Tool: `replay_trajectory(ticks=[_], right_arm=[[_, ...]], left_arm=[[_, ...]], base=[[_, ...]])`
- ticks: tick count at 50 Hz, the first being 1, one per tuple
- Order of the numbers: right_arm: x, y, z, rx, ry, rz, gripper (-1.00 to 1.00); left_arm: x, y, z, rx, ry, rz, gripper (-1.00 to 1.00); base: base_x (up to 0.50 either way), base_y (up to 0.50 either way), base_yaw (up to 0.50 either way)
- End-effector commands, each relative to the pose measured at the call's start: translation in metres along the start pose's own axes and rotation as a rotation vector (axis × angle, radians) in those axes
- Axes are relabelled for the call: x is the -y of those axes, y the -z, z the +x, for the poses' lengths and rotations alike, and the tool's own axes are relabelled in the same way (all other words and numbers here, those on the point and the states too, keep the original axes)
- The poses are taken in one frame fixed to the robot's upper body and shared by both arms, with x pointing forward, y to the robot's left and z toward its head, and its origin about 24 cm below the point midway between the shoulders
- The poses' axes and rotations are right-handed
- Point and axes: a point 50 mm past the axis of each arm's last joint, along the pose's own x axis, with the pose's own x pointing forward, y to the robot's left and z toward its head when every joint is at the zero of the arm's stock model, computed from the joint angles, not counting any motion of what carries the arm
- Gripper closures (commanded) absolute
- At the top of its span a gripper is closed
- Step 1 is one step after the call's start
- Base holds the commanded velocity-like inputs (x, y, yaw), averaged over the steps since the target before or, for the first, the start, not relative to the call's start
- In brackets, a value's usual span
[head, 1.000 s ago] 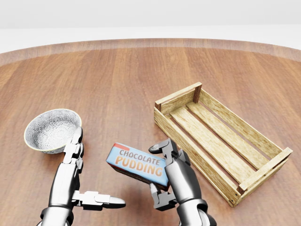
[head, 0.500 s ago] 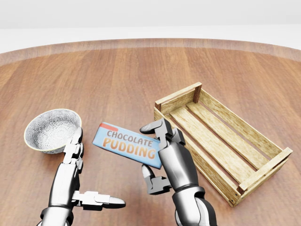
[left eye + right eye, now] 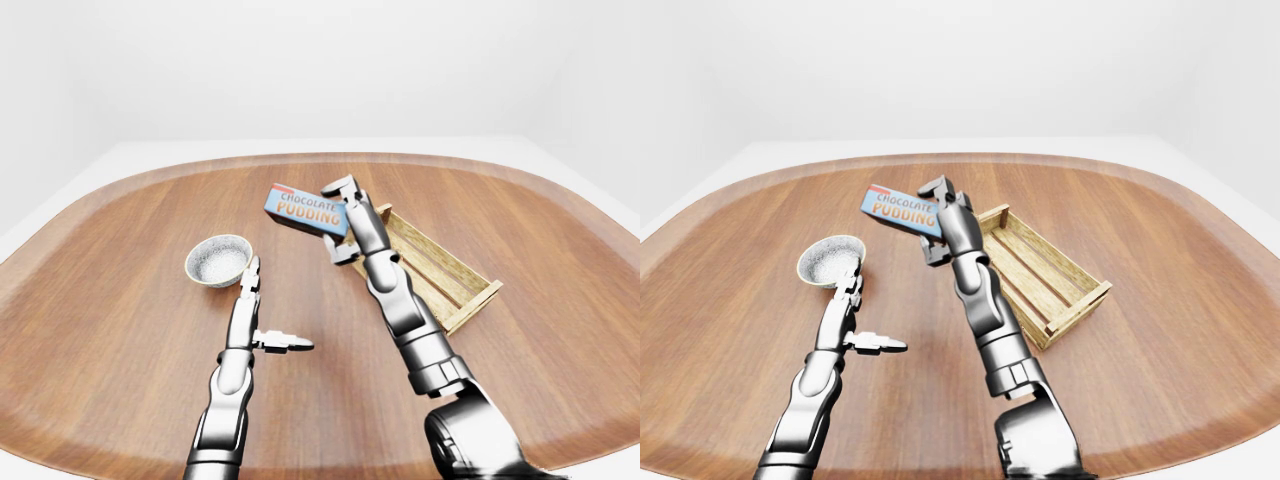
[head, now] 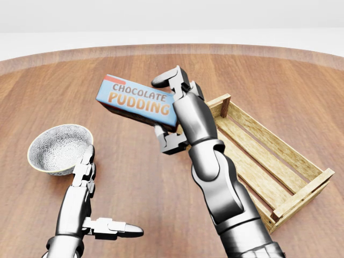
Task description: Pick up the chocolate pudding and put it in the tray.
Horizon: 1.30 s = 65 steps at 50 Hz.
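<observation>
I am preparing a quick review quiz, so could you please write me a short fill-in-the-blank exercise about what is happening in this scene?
1. The chocolate pudding box is gripped by the robot's ____ hand.
2. The wooden tray currently holds ____.
3. In the head view, the bowl sits on the table at the ____ side of the picture.
4. The left hand has its fingers ____.

Missing words: right; nothing; left; open

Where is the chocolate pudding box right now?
In the head view, the chocolate pudding box is held up off the table in the right hand, left of the wooden tray and up and to the right of the patterned bowl.
</observation>
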Motion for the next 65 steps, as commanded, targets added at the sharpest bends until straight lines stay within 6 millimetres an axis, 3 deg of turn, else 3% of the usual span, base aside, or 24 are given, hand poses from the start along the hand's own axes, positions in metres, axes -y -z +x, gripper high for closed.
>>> replay_trajectory(ticks=[1, 3, 5, 10, 12, 13, 24, 65], right_arm=[[0.028, -0.014, 0.055, -0.042, 0.041, -0.013, 1.0], [0.034, -0.016, 0.067, -0.076, 0.042, -0.037, 1.0], [0.046, -0.03, 0.08, -0.063, 0.046, -0.04, 1.0], [0.06, -0.036, 0.092, -0.103, 0.057, -0.092, 1.0], [0.06, -0.032, 0.092, -0.124, 0.06, -0.107, 1.0], [0.068, -0.045, 0.098, -0.102, 0.062, -0.081, 1.0], [0.09, -0.057, 0.106, -0.103, 0.097, -0.039, 1.0], [0.097, -0.027, 0.096, -0.192, 0.162, 0.019, 1.0]], left_arm=[[-0.003, -0.003, 0.0, 0.011, -0.005, -0.045, -1.0], [-0.003, -0.004, 0.0, 0.011, -0.004, -0.045, -1.0], [-0.003, -0.004, -0.001, 0.012, -0.003, -0.045, -1.0], [-0.003, -0.003, 0.0, 0.01, -0.003, -0.046, -1.0], [-0.003, -0.003, 0.0, 0.01, -0.002, -0.046, -1.0], [-0.003, -0.002, 0.0, 0.01, -0.001, -0.046, -1.0], [-0.003, -0.002, 0.0, 0.007, 0.005, -0.045, -1.0], [-0.003, -0.002, 0.0, 0.002, 0.006, -0.052, -1.0]], base=[[0.0, 0.0, 0.0], [0.0, 0.0, 0.0], [0.0, 0.0, 0.0], [0.0, 0.0, 0.0], [0.0, 0.0, 0.0], [0.0, 0.0, 0.0], [0.0, 0.0, 0.0], [0.0, 0.0, 0.0]])
